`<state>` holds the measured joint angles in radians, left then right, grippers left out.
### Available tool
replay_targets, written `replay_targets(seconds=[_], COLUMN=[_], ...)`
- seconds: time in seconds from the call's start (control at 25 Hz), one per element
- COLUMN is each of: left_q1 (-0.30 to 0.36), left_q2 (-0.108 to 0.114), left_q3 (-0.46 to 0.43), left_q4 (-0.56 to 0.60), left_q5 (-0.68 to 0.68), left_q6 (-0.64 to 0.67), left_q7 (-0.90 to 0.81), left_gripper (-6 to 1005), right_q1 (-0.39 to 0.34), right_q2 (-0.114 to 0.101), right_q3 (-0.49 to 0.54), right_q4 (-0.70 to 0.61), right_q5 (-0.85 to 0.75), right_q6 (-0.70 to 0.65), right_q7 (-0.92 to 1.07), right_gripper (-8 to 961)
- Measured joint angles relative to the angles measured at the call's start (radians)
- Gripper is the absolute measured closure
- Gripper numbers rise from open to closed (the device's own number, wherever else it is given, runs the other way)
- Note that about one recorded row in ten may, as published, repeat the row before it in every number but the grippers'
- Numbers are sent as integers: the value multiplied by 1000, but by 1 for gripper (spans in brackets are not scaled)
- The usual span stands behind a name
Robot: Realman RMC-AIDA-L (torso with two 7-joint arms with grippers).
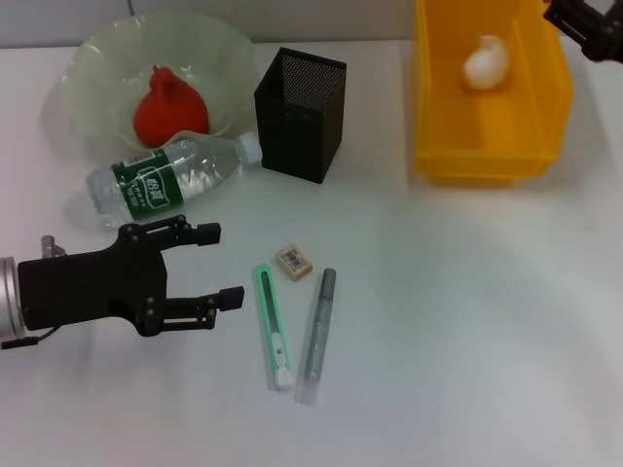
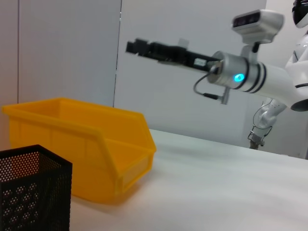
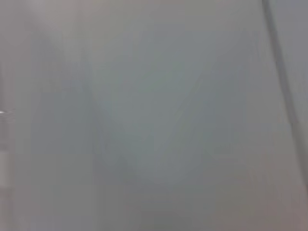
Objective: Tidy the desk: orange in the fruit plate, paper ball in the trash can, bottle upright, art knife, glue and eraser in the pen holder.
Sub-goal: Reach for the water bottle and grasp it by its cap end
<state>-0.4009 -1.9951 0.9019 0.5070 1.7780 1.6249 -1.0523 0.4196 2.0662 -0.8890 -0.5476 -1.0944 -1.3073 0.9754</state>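
While the orange [image 1: 169,105] sits in the fruit plate [image 1: 97,51] and the paper ball [image 1: 485,62] lies in the yellow trash can [image 1: 492,156], the step in hand appears to be righting the bottle [image 1: 170,179]. It lies on its side on the bench [image 1: 467,321], just in front of the plate, long axis running left to right with a slight tilt, cap pointing toward the black mesh pen holder [image 1: 300,114].

The left end effector [image 1: 226,265] hovers near the bottle, on the robot's side of it, fingers spread and empty. The next move likely calls for closing on the bottle body and rotating it until the cap faces up.

The art knife [image 1: 274,326], glue [image 1: 318,336] and eraser [image 1: 294,262] lie on the bench in front of the pen holder. Knife and glue lie side by side, long axes running roughly near to far.

The right end effector [image 2: 137,46] is held high beside the trash can; it is open.
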Motion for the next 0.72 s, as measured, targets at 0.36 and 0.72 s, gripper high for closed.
replay_targets(seconds=[0.36,0.72], left_q1=[-5,-18], left_q2=[1,1], left_q3=[0,0], left_q4=[2,9], left_q5=[0,1], left_q6=[9,5], left_q7=[-16,-50], left_gripper=[157,157], right_q1=[-34,-22], right_q2=[-56,-51], right_q3=[6,3], right_q4=[6,8], right_q5=[-327,-580], right_q6=[-341,-279], right_q7=[84,90], right_gripper=[204,205])
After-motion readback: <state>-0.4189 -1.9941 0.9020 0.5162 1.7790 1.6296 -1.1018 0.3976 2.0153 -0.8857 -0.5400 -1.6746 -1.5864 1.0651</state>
